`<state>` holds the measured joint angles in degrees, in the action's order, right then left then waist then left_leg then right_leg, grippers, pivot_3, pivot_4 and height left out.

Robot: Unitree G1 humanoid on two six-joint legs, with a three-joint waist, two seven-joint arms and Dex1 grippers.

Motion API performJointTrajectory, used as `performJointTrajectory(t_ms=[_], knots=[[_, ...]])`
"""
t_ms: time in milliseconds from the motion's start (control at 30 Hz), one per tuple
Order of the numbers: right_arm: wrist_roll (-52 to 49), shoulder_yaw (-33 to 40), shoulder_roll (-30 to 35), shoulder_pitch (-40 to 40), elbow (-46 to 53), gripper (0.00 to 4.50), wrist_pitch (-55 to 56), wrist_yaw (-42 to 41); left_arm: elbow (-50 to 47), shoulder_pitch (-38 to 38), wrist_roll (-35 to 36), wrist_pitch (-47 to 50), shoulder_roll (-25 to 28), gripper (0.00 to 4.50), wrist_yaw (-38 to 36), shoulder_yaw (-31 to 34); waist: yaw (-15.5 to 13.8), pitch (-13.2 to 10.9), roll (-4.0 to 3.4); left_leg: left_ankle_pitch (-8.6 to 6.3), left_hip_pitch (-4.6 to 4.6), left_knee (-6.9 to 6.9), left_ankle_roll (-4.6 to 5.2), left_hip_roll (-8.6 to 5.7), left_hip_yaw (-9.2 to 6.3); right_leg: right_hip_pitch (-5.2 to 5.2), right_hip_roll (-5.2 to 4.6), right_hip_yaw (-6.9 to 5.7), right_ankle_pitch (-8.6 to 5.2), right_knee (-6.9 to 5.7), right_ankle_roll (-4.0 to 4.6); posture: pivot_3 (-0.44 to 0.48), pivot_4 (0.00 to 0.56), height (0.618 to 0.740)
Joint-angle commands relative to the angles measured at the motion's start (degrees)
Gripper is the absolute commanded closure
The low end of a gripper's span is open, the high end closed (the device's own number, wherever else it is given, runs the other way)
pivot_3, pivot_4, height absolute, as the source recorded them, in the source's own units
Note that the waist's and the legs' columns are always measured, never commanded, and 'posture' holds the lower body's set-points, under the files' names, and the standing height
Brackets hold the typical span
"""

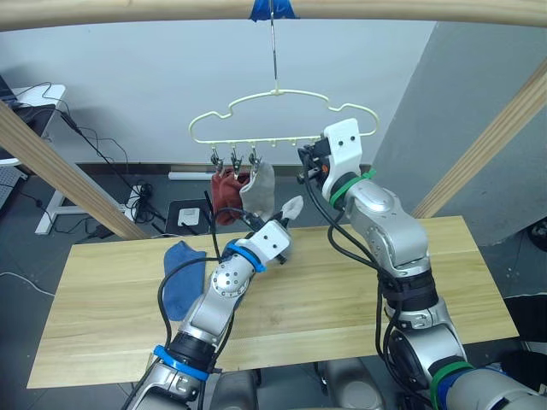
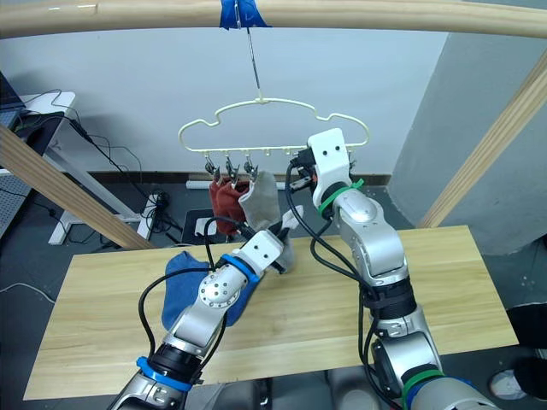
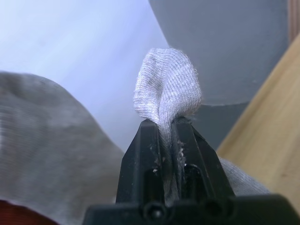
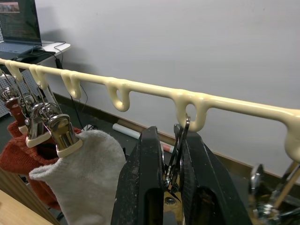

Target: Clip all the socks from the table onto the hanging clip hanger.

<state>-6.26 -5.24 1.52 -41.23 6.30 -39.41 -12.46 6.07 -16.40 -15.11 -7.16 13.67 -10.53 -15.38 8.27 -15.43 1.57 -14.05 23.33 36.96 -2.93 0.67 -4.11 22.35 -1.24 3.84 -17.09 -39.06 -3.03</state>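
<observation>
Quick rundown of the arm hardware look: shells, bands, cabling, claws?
Both arms have silver-grey metallic shells with loose black cables looping outside them. The left arm wears blue bands, the right arm green ones. Each ends in a white wrist housing. The left claw and the right claw each have two black fingers.

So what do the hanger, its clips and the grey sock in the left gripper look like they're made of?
The clip hanger looks like wire under a smooth, pale yellow coating with a slight sheen. Its clips look like polished metal, bright with reflections. The grey sock shows fine knit ribs and fuzz, so a soft knitted fabric; the fibre can't be told.
</observation>
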Motion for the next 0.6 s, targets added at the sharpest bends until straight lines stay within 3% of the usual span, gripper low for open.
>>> performJointTrajectory(t_ms=[33, 167, 600], knots=[[-1.7, 0.8, -0.4, -0.7, 3.2, 4.39, -0.6, -0.2, -1.8, -1.3, -1.5, -3.3, -0.9, 4.5, 2.5, 0.6, 0.0, 0.0, 0.0, 0.0, 0.0, 0.0, 0.0, -0.01, 0.0, 0.0, 0.0, 0.0, 0.0, 0.0, 0.0, -0.205, 0.266, 0.74], [-2.7, 1.0, -0.8, -0.8, 3.4, 4.39, -1.8, 0.0, -1.3, -2.5, -1.0, -3.9, -2.1, 4.5, 2.9, 0.8, -0.1, 0.0, 0.0, 0.0, 0.02, 0.01, 0.0, -0.02, -0.01, 0.0, 0.05, -0.03, 0.0, 0.0, 0.0, -0.206, 0.266, 0.74], [-3.9, 2.0, -1.9, -0.8, 3.8, 4.39, -4.0, 0.5, -2.8, -2.0, 10.6, 0.7, -8.5, 4.5, -3.3, 2.5, -0.1, 0.0, 0.0, 0.0, 0.03, 0.01, 0.0, -0.02, -0.02, 0.0, 0.09, -0.06, 0.0, 0.01, 0.0, -0.205, 0.267, 0.74]])
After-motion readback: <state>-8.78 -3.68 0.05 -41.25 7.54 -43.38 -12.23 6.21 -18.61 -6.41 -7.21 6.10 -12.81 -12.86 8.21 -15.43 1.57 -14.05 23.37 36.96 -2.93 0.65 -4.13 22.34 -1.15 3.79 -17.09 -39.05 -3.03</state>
